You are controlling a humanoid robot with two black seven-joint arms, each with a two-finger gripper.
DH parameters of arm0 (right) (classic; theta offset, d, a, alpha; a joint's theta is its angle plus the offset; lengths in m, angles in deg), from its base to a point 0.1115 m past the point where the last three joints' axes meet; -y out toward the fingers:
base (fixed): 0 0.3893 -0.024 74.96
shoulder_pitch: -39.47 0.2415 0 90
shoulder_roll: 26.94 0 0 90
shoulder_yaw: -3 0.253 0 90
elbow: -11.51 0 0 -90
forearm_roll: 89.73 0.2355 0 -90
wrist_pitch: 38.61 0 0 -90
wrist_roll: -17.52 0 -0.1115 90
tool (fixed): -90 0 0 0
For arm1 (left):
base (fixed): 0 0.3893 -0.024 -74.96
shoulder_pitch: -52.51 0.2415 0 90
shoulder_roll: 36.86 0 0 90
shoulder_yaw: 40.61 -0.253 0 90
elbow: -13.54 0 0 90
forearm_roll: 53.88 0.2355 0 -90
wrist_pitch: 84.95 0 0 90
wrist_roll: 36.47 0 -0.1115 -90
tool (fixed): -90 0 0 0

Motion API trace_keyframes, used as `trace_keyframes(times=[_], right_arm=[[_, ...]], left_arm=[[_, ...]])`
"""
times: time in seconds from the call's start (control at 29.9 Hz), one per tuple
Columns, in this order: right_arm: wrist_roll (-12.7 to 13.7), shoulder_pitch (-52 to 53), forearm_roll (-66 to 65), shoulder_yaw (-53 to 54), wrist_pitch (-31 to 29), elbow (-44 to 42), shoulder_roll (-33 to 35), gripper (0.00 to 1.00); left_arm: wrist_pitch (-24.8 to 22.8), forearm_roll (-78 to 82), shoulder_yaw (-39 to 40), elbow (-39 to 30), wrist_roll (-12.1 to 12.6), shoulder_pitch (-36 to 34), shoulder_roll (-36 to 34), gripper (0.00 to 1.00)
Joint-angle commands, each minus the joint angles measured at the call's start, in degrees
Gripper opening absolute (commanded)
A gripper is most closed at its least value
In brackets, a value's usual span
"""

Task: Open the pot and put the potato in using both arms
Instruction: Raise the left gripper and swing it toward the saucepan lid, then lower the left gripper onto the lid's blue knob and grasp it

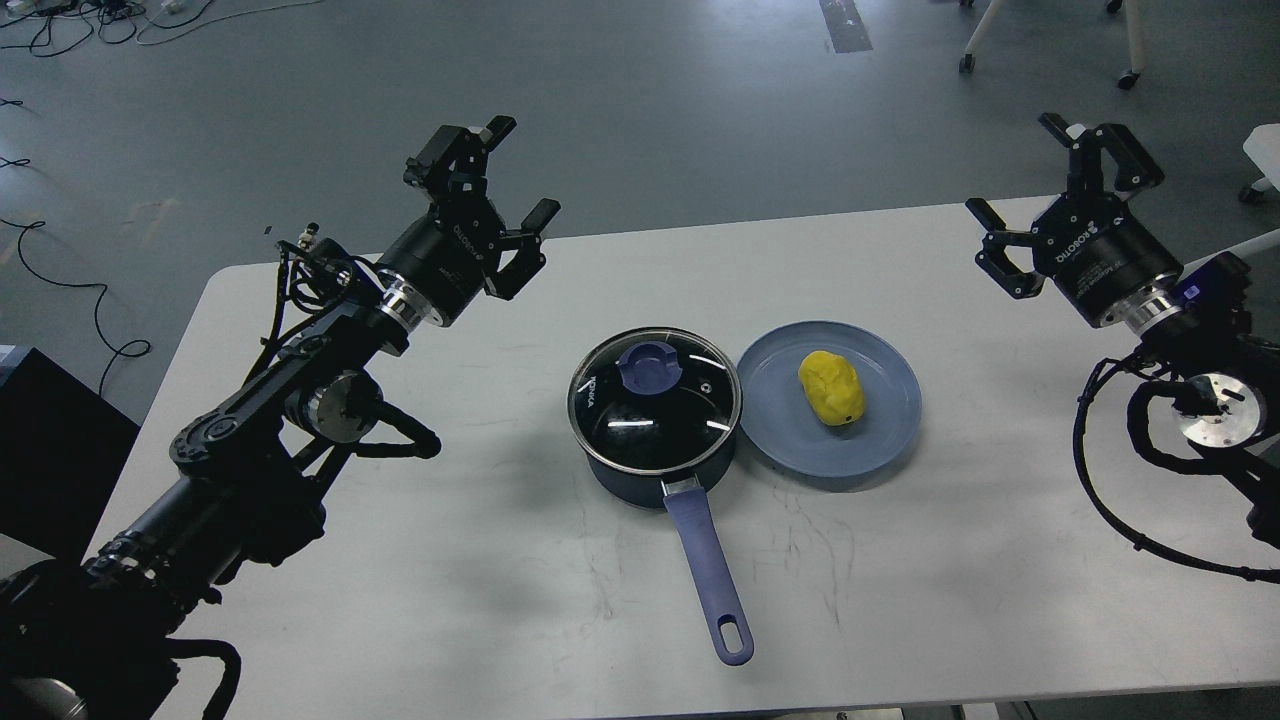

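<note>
Both sets of jaws stand apart, holding nothing: left gripper (505, 185) hangs above the bench's far-left part, right gripper (1040, 195) above its far-right corner, each well apart from the pot. White lettering on each gripper body reads "ROBOTIQ"; more small print under it on the right one, too small to read.

Largest first. Bench (500, 560): pale grey-white top w/ rounded corners, faint scuff lines near the centre, grey floor (650, 110) beyond it w/ loose black cables at the far left. Left arm (290, 400) comes in from bottom-left, black, cable loops along it, silver ring at the wrist. Right arm (1200, 380) comes in from the right edge, black cable looping down onto the bench, round silver joint cap facing up.

Pot (690, 478): dark navy saucepan, approx. bench centre, upright, long purple-blue handle pointing toward the near edge & slightly right, loop hole at its end. Glass lid (655, 400) sits on the pot, closed, metal rim, blue knob on top, small vent hole; white brand text on the glass at its left, approx. "KONKA", hard to read for sure.

Plate (880, 420): flat, round, blue, just right of the pot, rim touching or nearly touching the lid's edge – can't tell which.

Potato (831, 388): bright yellow, lumpy oval, lying on the plate near its middle, small dark spot low on its right side. Not in the pot.
</note>
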Motion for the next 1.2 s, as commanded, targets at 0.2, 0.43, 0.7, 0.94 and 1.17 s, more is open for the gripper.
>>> trace_keyframes(times=[0.2,0.43,0.7,0.94,1.17], right_arm=[[0.0,0.0,0.0,-0.1,0.0,0.1,0.0,1.0],[0.0,0.1,0.0,-0.2,0.0,0.3,0.2,1.0],[0.0,0.4,-0.1,-0.6,0.0,0.7,0.7,1.0],[0.0,0.7,-0.1,-0.6,0.0,0.8,1.0,1.0],[0.0,0.5,-0.1,-0.8,0.0,1.5,2.0,1.0]], left_arm=[[0.0,0.1,-0.4,0.0,0.3,-0.2,-0.9,0.98],[-0.4,0.2,-1.1,0.0,-0.1,-3.7,-2.9,0.98],[-0.7,18.2,-2.5,-5.3,-7.7,-8.8,-7.1,0.98],[-0.9,45.9,-9.8,-16.5,-7.7,-13.2,-9.7,0.98],[-0.3,70.6,-25.0,-20.5,-7.7,-23.5,-9.5,0.98]])
